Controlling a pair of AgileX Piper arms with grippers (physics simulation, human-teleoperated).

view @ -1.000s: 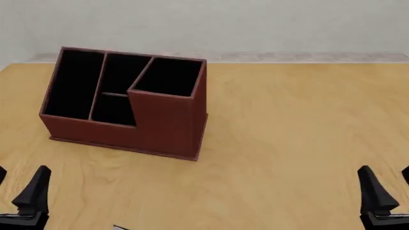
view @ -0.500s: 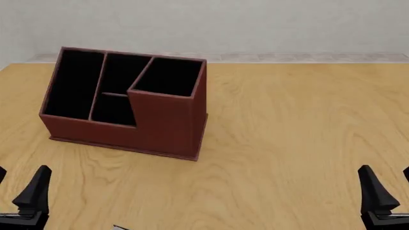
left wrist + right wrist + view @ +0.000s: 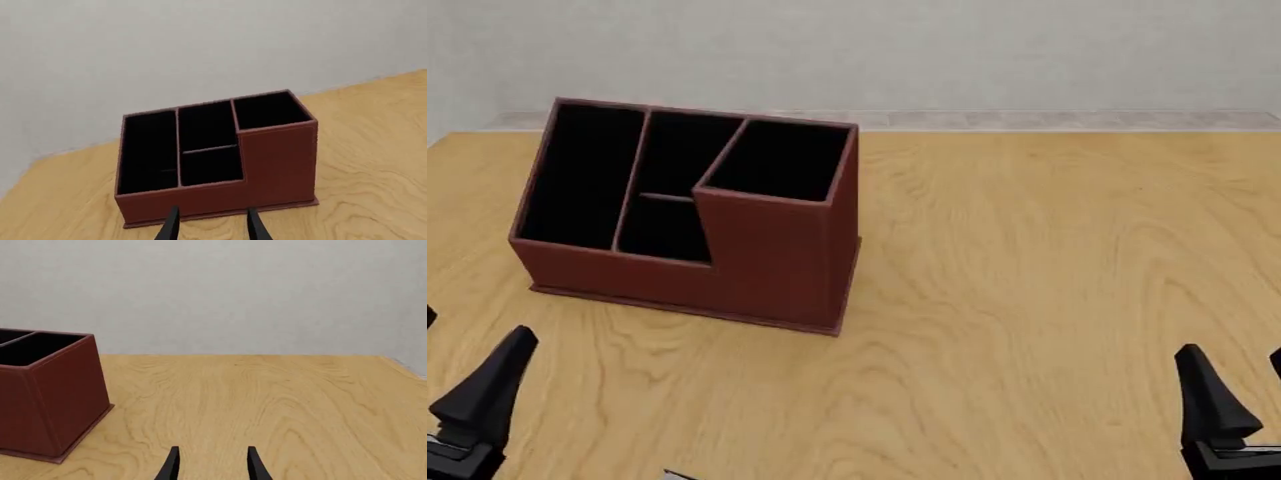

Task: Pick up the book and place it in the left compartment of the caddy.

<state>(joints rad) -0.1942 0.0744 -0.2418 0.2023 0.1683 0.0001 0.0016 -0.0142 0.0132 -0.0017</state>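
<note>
Reddish-brown caddy (image 3: 694, 250) (black inside), stepped front; both arms' fingers (image 3: 172, 227) released.

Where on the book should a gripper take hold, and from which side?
Hard to settle: only a pale sliver of the book shows at the front view's bottom edge, nearer the left gripper, which is open. It seems to lie low on the table, so probably come from above and pinch an edge; its orientation is out of view.
</note>
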